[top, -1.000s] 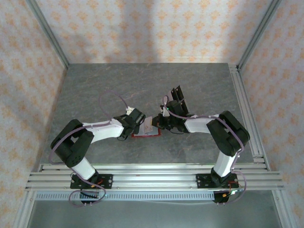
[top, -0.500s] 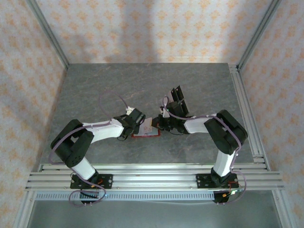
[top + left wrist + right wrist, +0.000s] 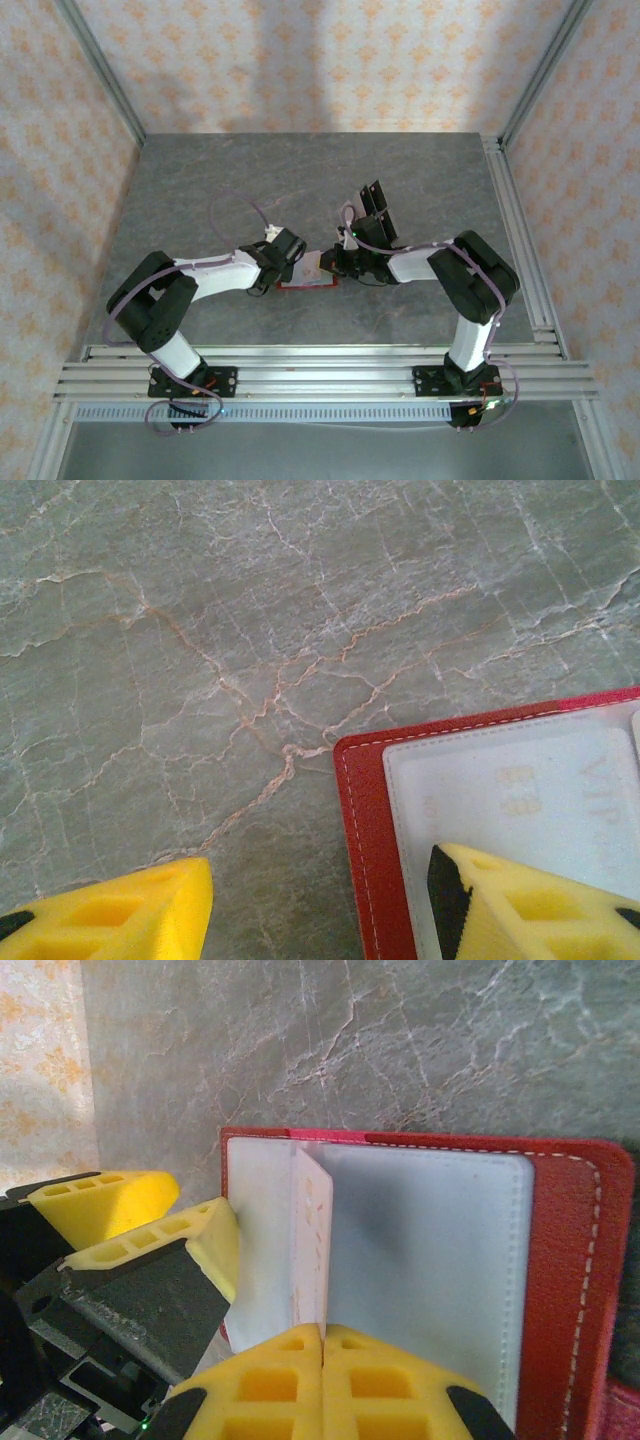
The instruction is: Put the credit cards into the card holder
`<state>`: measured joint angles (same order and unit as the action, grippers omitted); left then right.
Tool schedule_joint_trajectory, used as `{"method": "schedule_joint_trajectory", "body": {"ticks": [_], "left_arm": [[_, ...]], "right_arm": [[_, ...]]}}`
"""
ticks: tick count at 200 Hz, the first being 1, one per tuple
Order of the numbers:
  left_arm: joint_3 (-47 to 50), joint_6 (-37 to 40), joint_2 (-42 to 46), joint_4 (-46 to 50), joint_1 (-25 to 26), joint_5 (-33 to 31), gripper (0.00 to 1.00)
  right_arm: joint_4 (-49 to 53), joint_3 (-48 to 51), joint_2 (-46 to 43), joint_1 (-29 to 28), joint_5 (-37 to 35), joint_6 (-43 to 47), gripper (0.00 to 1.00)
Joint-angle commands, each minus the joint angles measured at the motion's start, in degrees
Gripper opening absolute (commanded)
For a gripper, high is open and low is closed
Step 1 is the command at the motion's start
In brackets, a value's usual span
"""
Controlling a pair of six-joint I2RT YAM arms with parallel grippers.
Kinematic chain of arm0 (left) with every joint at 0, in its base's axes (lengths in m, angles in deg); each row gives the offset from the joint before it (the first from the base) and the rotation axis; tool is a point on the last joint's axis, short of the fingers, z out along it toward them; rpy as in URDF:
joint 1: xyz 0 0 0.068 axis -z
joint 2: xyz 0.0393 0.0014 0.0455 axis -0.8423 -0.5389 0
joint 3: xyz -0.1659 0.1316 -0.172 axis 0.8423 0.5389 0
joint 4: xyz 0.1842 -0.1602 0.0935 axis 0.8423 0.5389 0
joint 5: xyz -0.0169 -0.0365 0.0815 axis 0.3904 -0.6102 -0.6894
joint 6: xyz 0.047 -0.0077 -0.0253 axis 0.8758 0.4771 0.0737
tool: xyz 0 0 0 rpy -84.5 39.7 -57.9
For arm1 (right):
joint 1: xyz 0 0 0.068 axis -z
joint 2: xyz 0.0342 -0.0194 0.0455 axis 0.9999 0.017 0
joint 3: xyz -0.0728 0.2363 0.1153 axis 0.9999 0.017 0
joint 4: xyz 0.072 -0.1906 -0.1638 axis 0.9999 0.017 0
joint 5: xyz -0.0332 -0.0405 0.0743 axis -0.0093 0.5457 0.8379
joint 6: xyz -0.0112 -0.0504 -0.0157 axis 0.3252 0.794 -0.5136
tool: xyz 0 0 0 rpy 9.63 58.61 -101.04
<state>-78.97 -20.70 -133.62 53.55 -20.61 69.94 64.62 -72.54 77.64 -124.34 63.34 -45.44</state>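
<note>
The red card holder (image 3: 308, 282) lies open on the table between both arms. In the right wrist view its pale inner pocket (image 3: 430, 1260) faces up inside the red border. My right gripper (image 3: 322, 1332) is shut on a pale credit card (image 3: 312, 1230), which stands on edge over the pocket's left part. My left gripper (image 3: 320, 910) is open and straddles the holder's left edge (image 3: 360, 820). One of its yellow fingers (image 3: 530, 900) rests on the pale pocket and the other (image 3: 110, 915) is over the bare table. From above, the two grippers (image 3: 296, 262) (image 3: 326, 262) nearly meet over the holder.
Dark upright plates show just behind the right gripper. Aluminium rails (image 3: 520, 230) run along the table's right side and near edge. Patterned walls close in the left, back and right. Grey marbled table (image 3: 230, 180) lies open at the back left.
My right gripper has crept a little to the left with the card. The left gripper and the card holder have stayed put.
</note>
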Motion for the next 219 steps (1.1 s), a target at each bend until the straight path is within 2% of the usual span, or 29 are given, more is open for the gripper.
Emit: {"method": "schedule_joint_trajectory", "body": {"ticks": [1, 219], "left_arm": [[1.46, -1.02, -0.53, 2.15, 0.49, -2.0, 0.6], [1.79, -1.35, -0.46, 2.01, 0.58, -2.09, 0.6]], "right_arm": [[1.77, 0.83, -0.72, 0.75, -1.31, 2.3, 0.0], [-0.22, -1.35, 2.36, -1.12, 2.93, 2.6, 0.0]]}}
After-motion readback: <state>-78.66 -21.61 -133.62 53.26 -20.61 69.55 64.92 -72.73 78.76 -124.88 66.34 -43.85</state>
